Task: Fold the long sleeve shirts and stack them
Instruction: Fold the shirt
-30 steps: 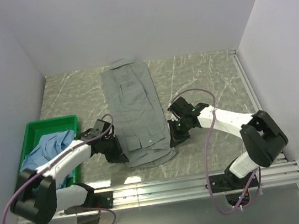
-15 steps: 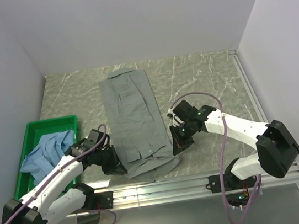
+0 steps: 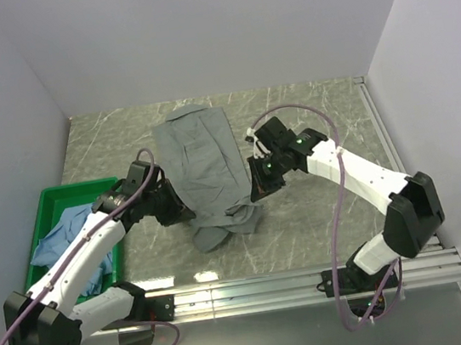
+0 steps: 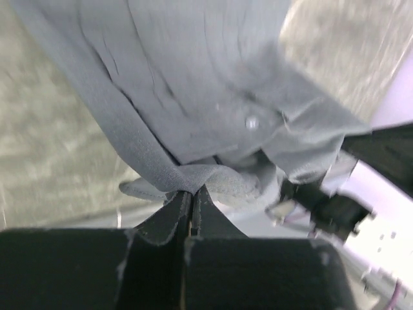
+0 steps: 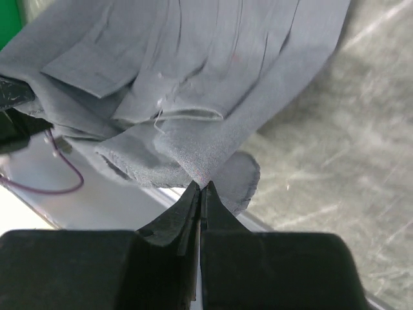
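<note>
The left gripper [image 4: 191,194] and the right gripper [image 5: 201,186] each pinch one near corner of the grey-green shirt [image 3: 203,163], holding its hem above the table [image 3: 318,126], I think to fold it toward the collar [image 3: 181,113]. The blue shirt [image 3: 66,234] waits in the green bin [image 3: 78,188].

- Desk [image 3: 317,117] with a grey-green marbled top.
- Green plastic bin [image 3: 56,199] at the desk's left edge.
- Metal rail [image 3: 255,287] along the desk's near edge.

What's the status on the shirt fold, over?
Left gripper and right gripper both shut on grey-green shirt, near hem raised. Light blue shirt in green bin. No obstruction seen.
</note>
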`<action>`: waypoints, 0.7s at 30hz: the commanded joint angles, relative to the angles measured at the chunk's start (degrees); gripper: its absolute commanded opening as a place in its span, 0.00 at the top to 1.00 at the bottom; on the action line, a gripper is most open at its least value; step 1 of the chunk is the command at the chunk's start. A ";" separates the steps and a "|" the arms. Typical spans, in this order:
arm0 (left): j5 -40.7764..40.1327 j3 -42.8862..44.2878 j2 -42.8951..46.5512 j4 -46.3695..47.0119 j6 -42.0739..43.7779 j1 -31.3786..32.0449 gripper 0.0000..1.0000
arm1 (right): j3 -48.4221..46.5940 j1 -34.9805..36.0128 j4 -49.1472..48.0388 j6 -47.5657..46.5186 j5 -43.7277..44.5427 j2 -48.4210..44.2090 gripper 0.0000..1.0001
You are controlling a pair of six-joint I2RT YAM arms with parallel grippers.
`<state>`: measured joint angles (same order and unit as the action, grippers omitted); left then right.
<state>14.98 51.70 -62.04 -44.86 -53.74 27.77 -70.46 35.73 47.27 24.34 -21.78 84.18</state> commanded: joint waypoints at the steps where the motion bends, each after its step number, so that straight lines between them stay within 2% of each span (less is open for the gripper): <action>1: -5.39 1.91 -1.68 3.37 0.65 -3.23 0.99 | -4.16 -1.36 -0.50 -0.96 1.21 3.26 1.00; 11: -11.11 4.46 -9.67 13.13 1.62 -7.99 0.98 | -17.16 -1.62 -4.90 -1.40 4.72 14.68 1.00; 21: -16.72 7.79 -16.17 18.93 1.79 -10.54 0.99 | -22.00 -3.03 -9.47 -2.71 8.77 21.46 1.00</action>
<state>2.22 56.40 -77.17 -30.35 -53.19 17.87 -89.34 33.45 41.23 22.98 -15.46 104.73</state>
